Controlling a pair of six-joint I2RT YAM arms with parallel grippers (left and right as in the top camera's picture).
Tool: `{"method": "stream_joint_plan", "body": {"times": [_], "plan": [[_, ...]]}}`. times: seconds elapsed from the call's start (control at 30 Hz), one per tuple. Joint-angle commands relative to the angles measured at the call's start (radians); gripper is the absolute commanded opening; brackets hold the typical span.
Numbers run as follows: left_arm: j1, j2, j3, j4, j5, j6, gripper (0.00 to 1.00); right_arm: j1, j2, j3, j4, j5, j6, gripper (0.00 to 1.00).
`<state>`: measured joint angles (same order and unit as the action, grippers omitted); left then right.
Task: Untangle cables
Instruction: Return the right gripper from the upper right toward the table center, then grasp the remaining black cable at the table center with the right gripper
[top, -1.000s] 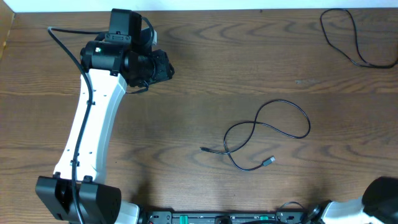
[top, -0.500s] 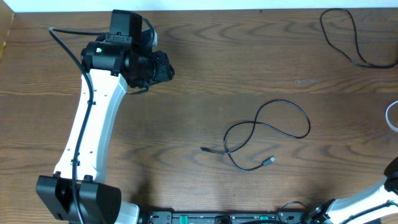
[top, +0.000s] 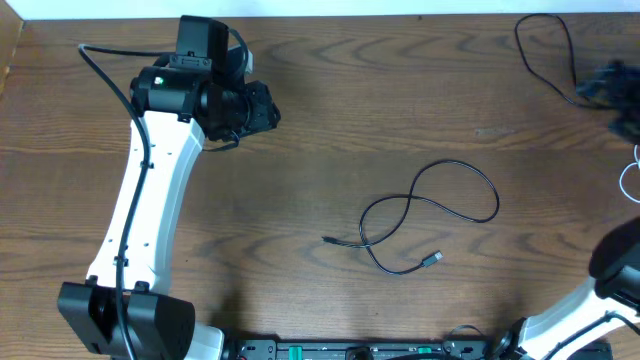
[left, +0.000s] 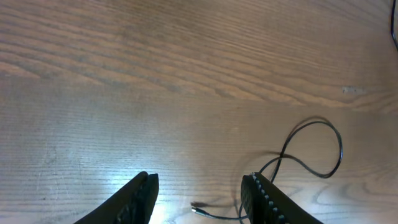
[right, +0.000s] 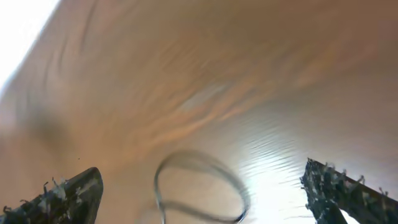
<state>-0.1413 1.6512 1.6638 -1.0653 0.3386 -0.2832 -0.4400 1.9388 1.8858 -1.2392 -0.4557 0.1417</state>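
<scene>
The black cable (top: 430, 212) lies in a loose crossed loop at the table's middle, both small plugs free; the left wrist view shows it too (left: 314, 146). Only a short arc of the white cable (top: 628, 180) shows at the right edge. My left gripper (top: 268, 110) hovers far up-left of the black cable, open and empty (left: 202, 180). My right gripper (top: 612, 92) is a dark blur at the upper right edge. Its wrist view shows the jaws wide apart (right: 200, 171) above a blurred cord loop (right: 199, 186), holding nothing.
A second black cord (top: 558, 60) loops at the far right corner, close to the right gripper. The right arm's base (top: 620, 275) stands at the lower right, and the left arm (top: 150, 200) stretches along the left side.
The right arm swung from the lower right corner up to the upper right edge, and its jaws opened. The white cable's arc came into view. The left arm has not moved.
</scene>
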Motion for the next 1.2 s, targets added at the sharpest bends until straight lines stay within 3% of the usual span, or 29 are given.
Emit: {"method": "stream_joint_plan", "body": {"times": [0.0, 0.1, 0.37, 0.73, 0.87, 1.0, 1.17], "plan": [[0.0, 0.008, -0.007, 0.005, 0.009, 0.017, 0.49, 0.128, -0.019, -0.049, -0.018, -0.047, -0.139, 0.99], [0.0, 0.008, -0.007, 0.005, 0.009, 0.017, 0.49, 0.232, -0.019, -0.135, 0.014, -0.024, -0.127, 0.98], [0.0, 0.008, -0.007, 0.004, 0.009, 0.018, 0.49, 0.462, -0.019, -0.4, 0.216, 0.003, 0.026, 0.72], [0.0, 0.008, -0.007, 0.003, 0.009, 0.017, 0.49, 0.674, -0.019, -0.537, 0.313, 0.117, 0.345, 0.67], [0.0, 0.008, -0.007, -0.004, 0.009, 0.017, 0.49, 0.729, -0.019, -0.607, 0.347, 0.115, 0.51, 0.81], [0.0, 0.008, -0.008, -0.007, 0.009, 0.017, 0.49, 0.779, -0.019, -0.654, 0.359, 0.106, 0.607, 0.88], [0.0, 0.008, -0.008, -0.007, 0.009, 0.017, 0.49, 0.835, -0.019, -0.699, 0.392, 0.111, 0.696, 0.88]]}}
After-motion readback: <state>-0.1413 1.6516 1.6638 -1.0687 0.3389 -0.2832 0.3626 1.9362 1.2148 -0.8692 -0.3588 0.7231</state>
